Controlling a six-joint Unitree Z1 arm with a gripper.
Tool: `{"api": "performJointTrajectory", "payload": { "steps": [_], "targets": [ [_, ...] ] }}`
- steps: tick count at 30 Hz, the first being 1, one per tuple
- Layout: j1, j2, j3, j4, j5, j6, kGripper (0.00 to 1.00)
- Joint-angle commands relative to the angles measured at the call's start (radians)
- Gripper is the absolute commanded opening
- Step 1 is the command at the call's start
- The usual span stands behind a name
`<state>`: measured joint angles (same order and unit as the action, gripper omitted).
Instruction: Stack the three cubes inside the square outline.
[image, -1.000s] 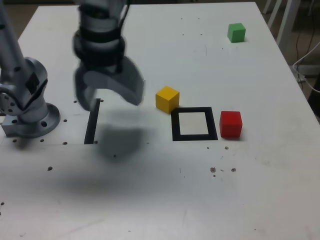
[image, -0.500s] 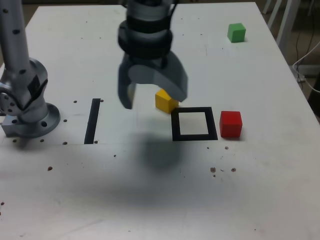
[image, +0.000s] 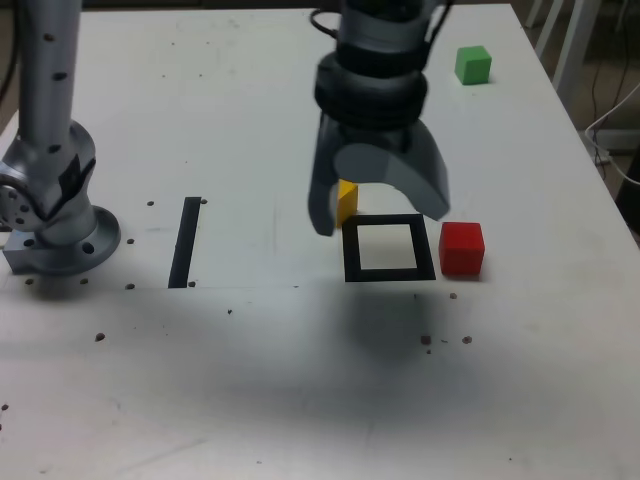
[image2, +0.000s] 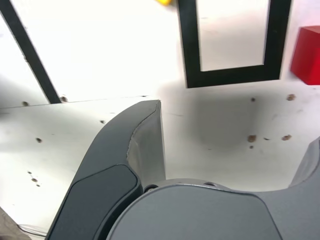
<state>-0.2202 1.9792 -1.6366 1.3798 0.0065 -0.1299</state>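
Our fingers (image: 378, 212) hang spread wide and empty above the bench (image: 250, 380), over the square outline (image: 389, 249); the yellow cube (image: 346, 201) sits just behind it, partly hidden by one finger.

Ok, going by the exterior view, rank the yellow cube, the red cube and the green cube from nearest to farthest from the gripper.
Measured from the gripper, open above the table:
1. Yellow cube: partly hidden behind the fingers, at the square outline's far corner on the exterior view's left.
2. Red cube: beside the outline, on the exterior view's right.
3. Green cube: far corner of the table, exterior view's right.
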Motion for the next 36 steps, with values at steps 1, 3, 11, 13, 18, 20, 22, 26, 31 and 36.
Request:
{"api": "performJointTrajectory", "payload": {
  "steps": [1, 3, 11, 13, 18, 20, 22, 26, 31, 36],
  "targets": [
    [-0.001, 0.025, -0.028, 0.007, -0.006, 0.003, 0.99],
    [-0.001, 0.047, -0.055, 0.012, -0.011, 0.005, 0.99],
    [0.002, 0.14, -0.17, 0.027, -0.016, 0.02, 0.99],
    [0.005, 0.162, -0.193, 0.03, -0.018, 0.024, 0.99],
    [0.021, 0.215, -0.237, 0.029, -0.031, 0.04, 0.99],
    [0.029, 0.231, -0.246, 0.028, -0.037, 0.047, 0.99],
    [0.037, 0.243, -0.254, 0.026, -0.04, 0.053, 0.98],
    [0.053, 0.264, -0.271, 0.026, -0.043, 0.067, 0.98],
    [0.074, 0.288, -0.298, 0.027, -0.053, 0.088, 0.97],
    [0.096, 0.315, -0.323, 0.026, -0.073, 0.113, 0.96]
  ]
}}
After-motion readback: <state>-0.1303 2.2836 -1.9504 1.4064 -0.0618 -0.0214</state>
